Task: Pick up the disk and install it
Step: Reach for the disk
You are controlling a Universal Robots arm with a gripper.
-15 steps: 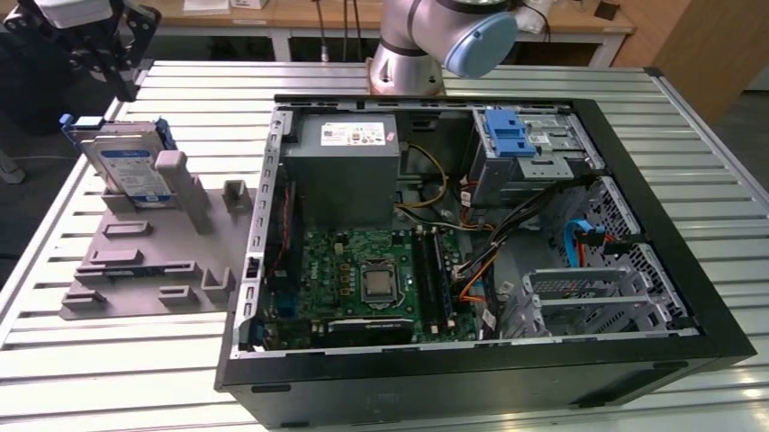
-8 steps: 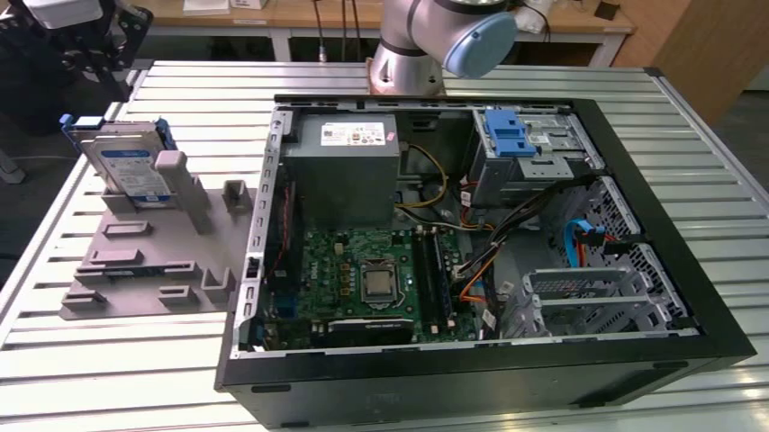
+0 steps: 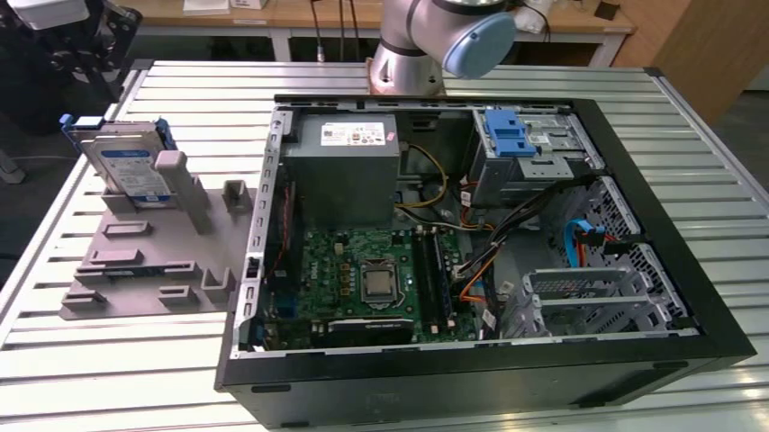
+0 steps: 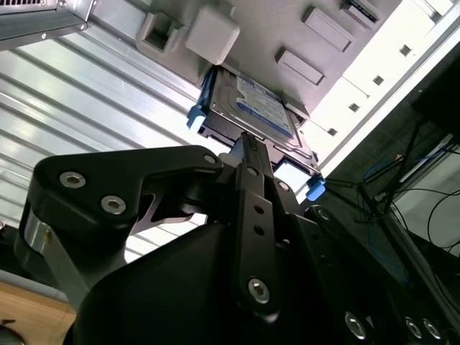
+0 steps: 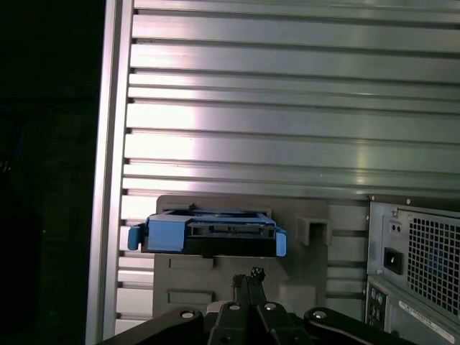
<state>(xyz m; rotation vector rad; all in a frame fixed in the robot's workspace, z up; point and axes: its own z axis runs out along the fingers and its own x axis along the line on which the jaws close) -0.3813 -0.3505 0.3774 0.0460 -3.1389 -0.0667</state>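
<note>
Hazard: black two-finger gripper (image 5: pixel 248 277), clenched and empty, could strike the blue-framed silver-grey hard disk (image 5: pixel 208 236) unless opened before descent.

Lab: aluminium-slat table (image 3: pixel 108 360), open computer case (image 3: pixel 711 301), robot arm (image 3: pixel 423 45).

No print legible, blue-and-white label (image 3: pixel 132 173) on the disk (image 3: pixel 121 144), white sticker (image 3: pixel 352 135) on the grey power supply box (image 3: pixel 348 175), lettering too small to read

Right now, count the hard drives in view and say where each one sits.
1. The disk stands on edge in the grey stand, at the exterior view's left of the open computer case. The drive cage inside the case may hide another.
</note>
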